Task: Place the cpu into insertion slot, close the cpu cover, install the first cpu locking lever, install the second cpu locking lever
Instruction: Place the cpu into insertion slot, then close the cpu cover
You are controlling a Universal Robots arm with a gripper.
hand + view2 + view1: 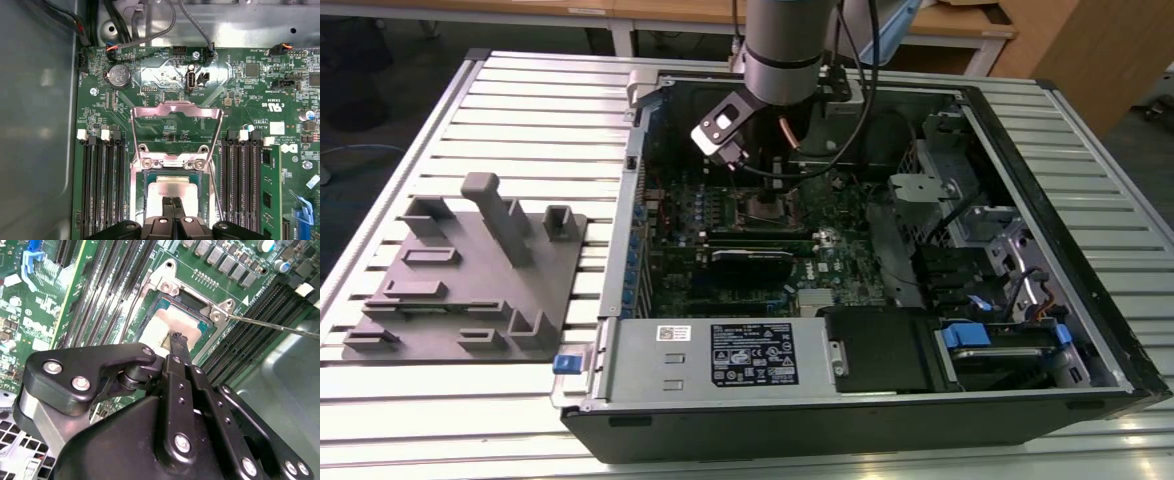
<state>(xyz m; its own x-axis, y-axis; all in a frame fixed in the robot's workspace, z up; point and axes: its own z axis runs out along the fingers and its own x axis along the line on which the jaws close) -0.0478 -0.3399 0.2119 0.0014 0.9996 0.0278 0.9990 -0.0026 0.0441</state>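
Holding gripper point(172, 201) right over cpu point(159, 191), fingers point(168, 212) pressed together; seeing cpu sitting in insertion slot point(147, 184) w/ cpu cover point(176, 111) standing open.

The arm point(781, 45) is a grey cylinder ringed by a darker band, with a black cable point(861, 125) looping off at its three o'clock in the exterior view. A silvery bracket point(720, 125) sits at its seven o'clock. In the second wrist view, the gripper point(177, 340) is matte black (linked bars, rounded ends), studded with silver screws point(80, 383).
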